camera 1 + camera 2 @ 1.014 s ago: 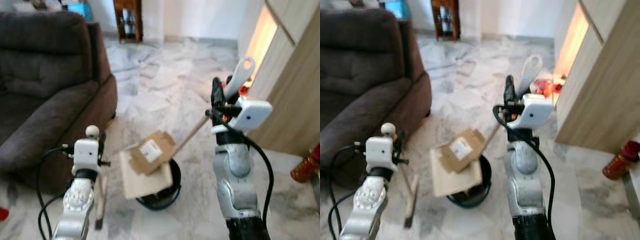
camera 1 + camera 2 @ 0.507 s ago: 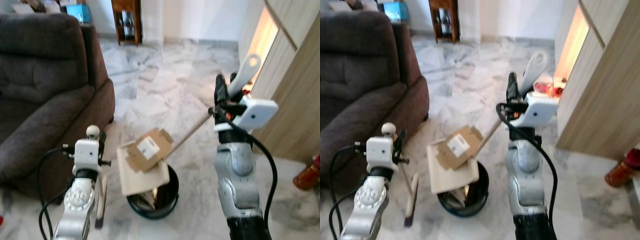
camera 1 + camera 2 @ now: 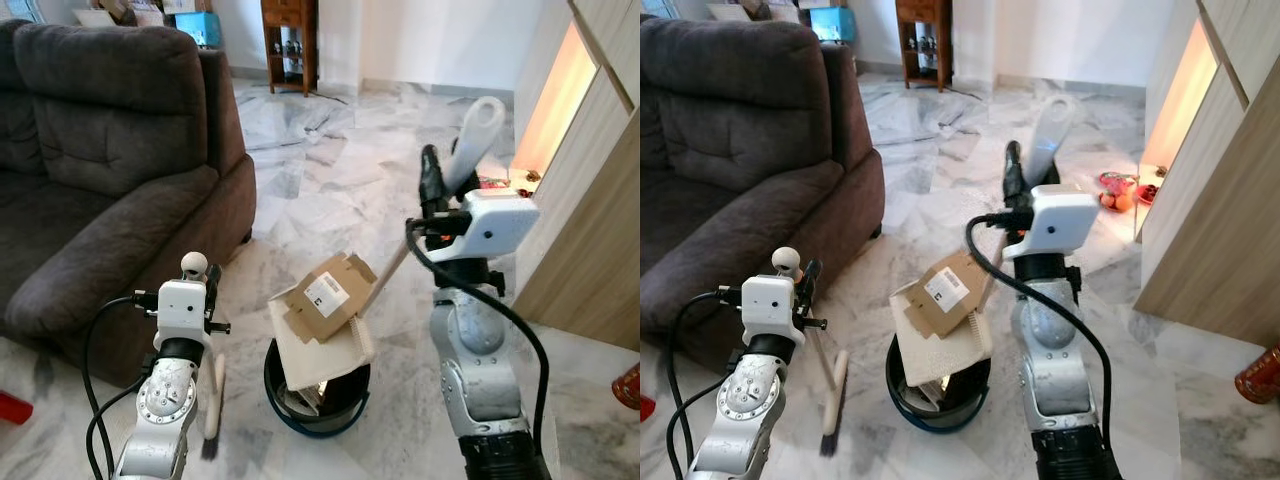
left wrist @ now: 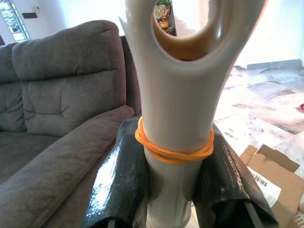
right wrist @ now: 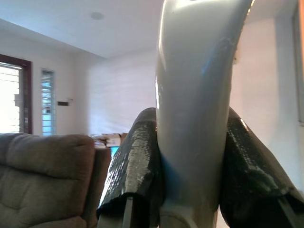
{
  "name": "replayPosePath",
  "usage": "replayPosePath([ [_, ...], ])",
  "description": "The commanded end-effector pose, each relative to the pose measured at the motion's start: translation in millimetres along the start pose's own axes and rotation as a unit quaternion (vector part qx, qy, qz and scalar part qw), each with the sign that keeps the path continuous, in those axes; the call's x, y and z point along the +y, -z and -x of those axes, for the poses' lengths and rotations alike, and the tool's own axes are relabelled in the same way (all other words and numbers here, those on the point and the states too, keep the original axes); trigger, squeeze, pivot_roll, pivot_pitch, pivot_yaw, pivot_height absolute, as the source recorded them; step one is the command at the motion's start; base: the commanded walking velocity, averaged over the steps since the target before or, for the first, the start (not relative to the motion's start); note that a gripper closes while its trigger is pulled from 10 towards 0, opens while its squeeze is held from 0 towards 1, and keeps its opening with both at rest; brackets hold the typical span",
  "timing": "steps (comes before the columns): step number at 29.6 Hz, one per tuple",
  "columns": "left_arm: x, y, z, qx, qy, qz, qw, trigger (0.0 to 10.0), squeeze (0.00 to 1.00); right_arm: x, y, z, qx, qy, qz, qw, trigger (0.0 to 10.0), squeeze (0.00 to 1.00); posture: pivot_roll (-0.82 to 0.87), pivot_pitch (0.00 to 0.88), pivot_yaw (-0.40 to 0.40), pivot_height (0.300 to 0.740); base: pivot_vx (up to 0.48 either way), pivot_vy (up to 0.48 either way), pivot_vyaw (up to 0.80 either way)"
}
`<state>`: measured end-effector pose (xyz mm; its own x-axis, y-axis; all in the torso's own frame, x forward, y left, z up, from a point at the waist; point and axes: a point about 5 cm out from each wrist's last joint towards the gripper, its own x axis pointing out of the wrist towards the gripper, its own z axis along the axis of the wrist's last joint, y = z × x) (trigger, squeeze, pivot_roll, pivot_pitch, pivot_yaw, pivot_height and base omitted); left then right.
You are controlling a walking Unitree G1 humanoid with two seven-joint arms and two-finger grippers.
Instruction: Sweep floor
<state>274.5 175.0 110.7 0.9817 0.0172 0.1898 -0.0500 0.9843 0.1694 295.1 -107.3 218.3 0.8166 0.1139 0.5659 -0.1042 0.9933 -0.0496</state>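
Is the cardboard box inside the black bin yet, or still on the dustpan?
Still on the dustpan. The flattened cardboard box rests on its tilted pan, above the black bin, not inside.

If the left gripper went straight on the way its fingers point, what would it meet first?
The left gripper, shut on the brush handle, points up and toward the sofa. Likely the sofa's arm or backrest first, though depth is unclear.

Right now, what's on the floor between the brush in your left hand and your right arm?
A black bin, with the dustpan tipped over it carrying a cardboard box, as the left eye view shows.
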Motion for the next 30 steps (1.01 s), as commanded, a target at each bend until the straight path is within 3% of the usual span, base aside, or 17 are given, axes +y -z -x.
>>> replayPosePath([
  [1,3.0,-7,-3.0,-0.021,-0.005,-0.009,1.000,10.0,0.00,4.7,-22,-4.1,-0.061,-0.015,0.008,0.998,10.0,0.00,0.06,0.000,0.050,0.740,0.000,0.000,0.00],
  [11,1.7,-7,-3.7,-0.023,-0.002,-0.011,1.000,10.0,0.00,29.2,-23,2.9,-0.076,-0.114,0.071,0.988,10.0,0.00,0.06,0.000,0.048,0.740,0.000,0.000,0.00],
  [16,0.8,-7,-3.6,-0.024,0.003,-0.015,1.000,10.0,0.00,33.1,-24,3.5,-0.081,-0.124,0.070,0.986,10.0,0.00,0.06,0.000,0.049,0.740,0.000,0.000,0.00],
  [26,-0.9,-7,-4.1,-0.027,0.009,-0.020,0.999,10.0,0.00,60.1,-33,8.8,-0.102,-0.214,0.080,0.968,10.0,0.00,0.06,0.000,0.051,0.740,0.000,0.000,0.00],
  [30,-1.1,-7,-4.5,-0.027,0.010,-0.021,0.999,10.0,0.00,62.5,-32,11.0,-0.101,-0.228,0.084,0.965,10.0,0.00,0.06,0.000,0.051,0.740,0.000,0.000,0.00],
])
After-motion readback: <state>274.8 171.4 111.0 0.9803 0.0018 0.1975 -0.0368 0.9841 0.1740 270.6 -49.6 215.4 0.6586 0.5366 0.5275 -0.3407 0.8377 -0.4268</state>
